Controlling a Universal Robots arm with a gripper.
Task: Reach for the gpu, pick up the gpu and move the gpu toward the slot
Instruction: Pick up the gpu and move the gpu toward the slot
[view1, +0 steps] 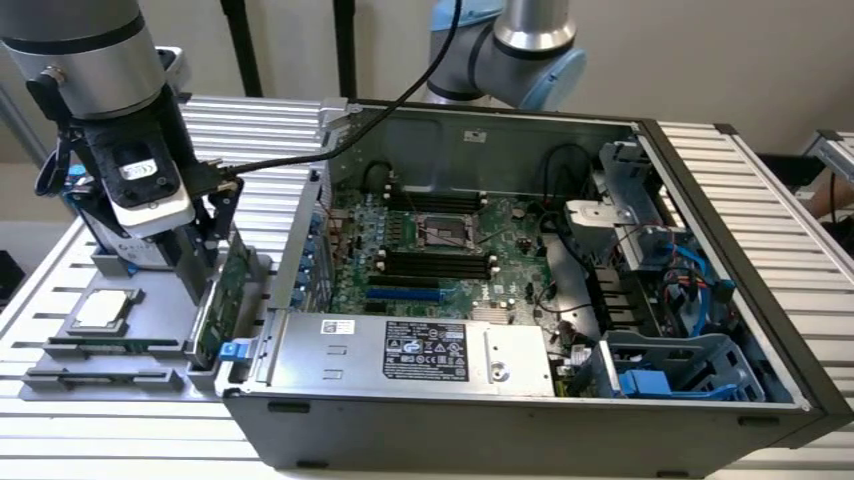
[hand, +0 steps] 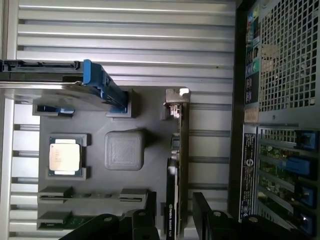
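The gpu (view1: 218, 295) is a thin green card standing on its edge in the grey holder tray (view1: 134, 365), just outside the computer case's wall on the exterior view's left. In the wrist view the gpu (hand: 178, 165) appears edge-on, with its silver bracket (hand: 177, 100) at one end. My gripper (view1: 211, 262) is lowered over the card. Its black fingers (hand: 149, 215) stand on either side of the card's end with small gaps, so the gripper (hand: 175, 207) is open around it. The blue slot (view1: 400, 297) lies on the motherboard inside the case.
The tray also holds a square silver CPU chip (hand: 64, 156), a grey block (hand: 124, 150) and a silver hard drive with blue rails (hand: 102, 90). The open case (view1: 747, 330) has tall walls, a power supply (view1: 414, 352) at the front and cables on the exterior view's right.
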